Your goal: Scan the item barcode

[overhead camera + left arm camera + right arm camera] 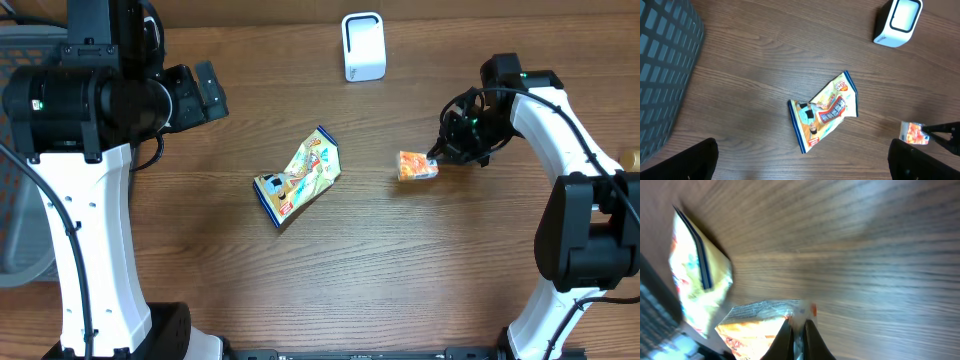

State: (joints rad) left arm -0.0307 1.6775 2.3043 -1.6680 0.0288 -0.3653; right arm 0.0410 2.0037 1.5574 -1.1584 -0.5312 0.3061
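The right gripper is clenched on a small orange printed packet. Its two dark fingers are pressed together on the packet's crimped, silvery edge, and the rest of the packet reaches out past the fingertips, away from the wrist. The packet is held clear of the brown wood-grain table. Farther out beyond the packet, on the side away from this gripper, a crumpled yellow-green snack bag with blue edges lies flat on the wood, well apart from the fingertips. A white rounded box-shaped barcode scanner stands off to one side of the right gripper, towards the table's far edge and nowhere near the packet. The left gripper is released, its black fingers spread wide with nothing between them. It hangs above the table with the snack bag below and ahead of it, the scanner farther ahead, and a grey mesh basket close by on its outer side.
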